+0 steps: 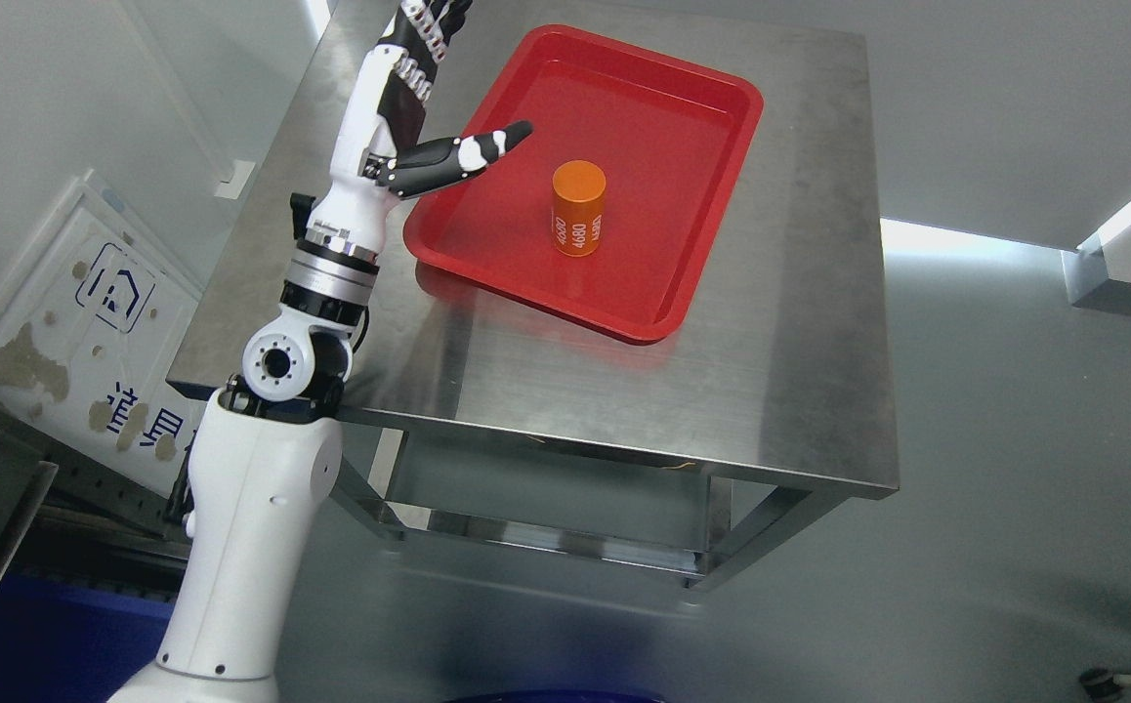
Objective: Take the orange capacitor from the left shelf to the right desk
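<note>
Your left hand (409, 107) reaches up over the left edge of the brushed steel counter (771, 391): white jointed arm, black-and-white segmented fingers spread, thumb (463, 156) out over the tray rim, holding nothing. Glossy red plastic tray (702, 244), rectangular with rounded corners, sits angled on the counter. Orange capacitor (578, 208), a smooth cylinder with white print, stands upright mid-tray, apart from the thumb.

orange capacitor (579, 208) printed "4680" in white
</note>
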You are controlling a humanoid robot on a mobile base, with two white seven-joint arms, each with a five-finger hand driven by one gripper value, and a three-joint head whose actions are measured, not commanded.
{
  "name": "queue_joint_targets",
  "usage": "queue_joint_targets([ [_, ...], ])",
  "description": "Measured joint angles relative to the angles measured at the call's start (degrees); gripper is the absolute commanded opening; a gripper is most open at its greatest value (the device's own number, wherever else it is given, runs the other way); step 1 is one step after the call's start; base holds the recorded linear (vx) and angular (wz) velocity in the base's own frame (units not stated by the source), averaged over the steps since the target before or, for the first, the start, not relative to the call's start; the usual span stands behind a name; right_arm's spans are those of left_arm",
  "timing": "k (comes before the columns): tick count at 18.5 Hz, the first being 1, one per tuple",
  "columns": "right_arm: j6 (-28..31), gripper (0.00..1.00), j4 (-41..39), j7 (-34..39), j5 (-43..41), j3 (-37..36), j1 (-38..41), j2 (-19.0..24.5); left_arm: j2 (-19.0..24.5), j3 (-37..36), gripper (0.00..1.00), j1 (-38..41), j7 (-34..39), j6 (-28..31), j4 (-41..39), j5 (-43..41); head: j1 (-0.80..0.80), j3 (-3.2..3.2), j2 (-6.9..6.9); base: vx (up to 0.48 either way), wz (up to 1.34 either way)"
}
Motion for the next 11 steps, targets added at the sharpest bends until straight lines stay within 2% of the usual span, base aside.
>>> queue_joint_targets([
  [4, 0.0, 1.0, 0.0, 0.3, 0.0, 0.0, 0.0, 0.0, 0.3, 4.2, 1.0, 5.7, 0.0, 0.2, -2.7, 0.0, 0.0, 0.0, 0.0, 0.0, 0.0],
  [11, 0.0, 1.0, 0.0, 0.0, 0.0, 0.0, 0.0, 0.0, 0.9, 9.4, 1.0, 9.8, 0.2, 2.7, -5.4, 0.1, 0.0, 0.0, 0.0, 0.0, 0.0],
])
